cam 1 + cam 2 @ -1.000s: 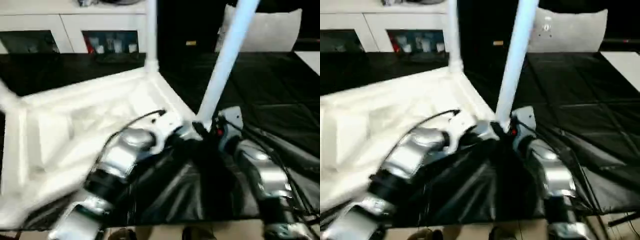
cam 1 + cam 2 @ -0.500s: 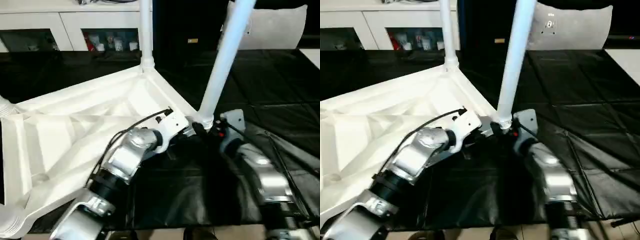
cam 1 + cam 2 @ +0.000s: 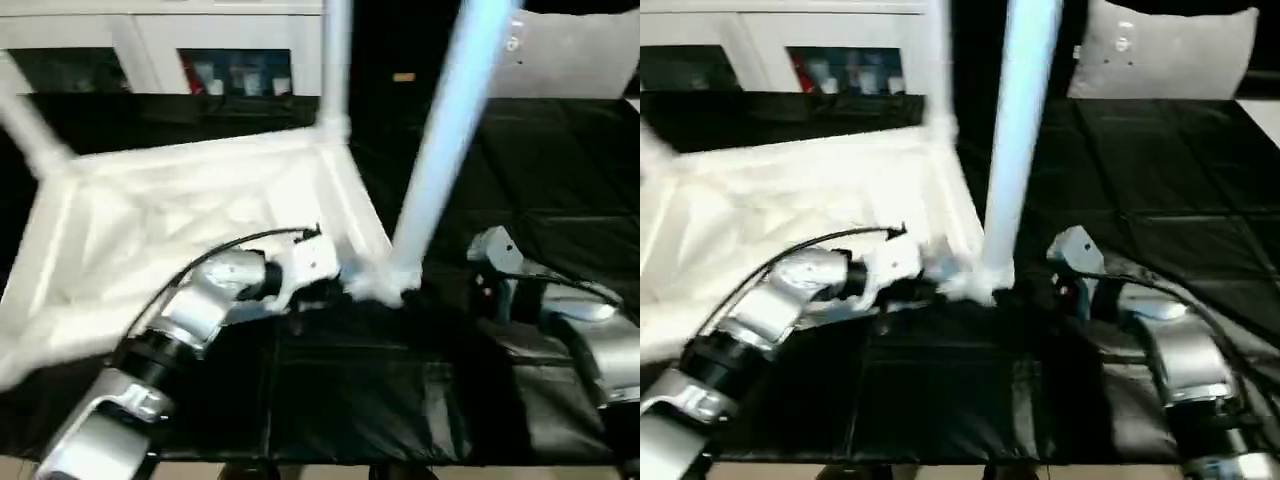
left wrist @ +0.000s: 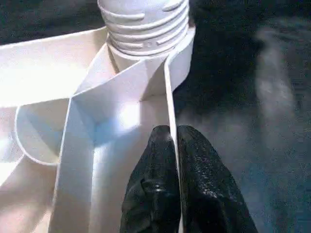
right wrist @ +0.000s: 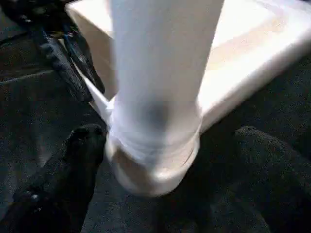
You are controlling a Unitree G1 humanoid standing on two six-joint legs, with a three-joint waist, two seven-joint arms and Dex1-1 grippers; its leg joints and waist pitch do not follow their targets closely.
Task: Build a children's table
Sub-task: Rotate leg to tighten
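The children's table (image 3: 190,210) lies upside down on the black worktop (image 3: 560,170), and its near right leg (image 3: 445,150) rises just left of my right tool (image 5: 160,160), the closer arm. My left tool (image 4: 173,145) pinches the rim wall by that socket. My right tool, tight at the leg base earlier, now gapes.

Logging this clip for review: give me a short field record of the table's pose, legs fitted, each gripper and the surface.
table: children's table upside down, ribbed underside up
legs: near-corner leg upright in its socket; another leg at the far corner
left gripper: left gripper shut, pinching the table's edge wall beside the near socket
right gripper: right gripper open, fingers either side of the leg base
surface: black cover
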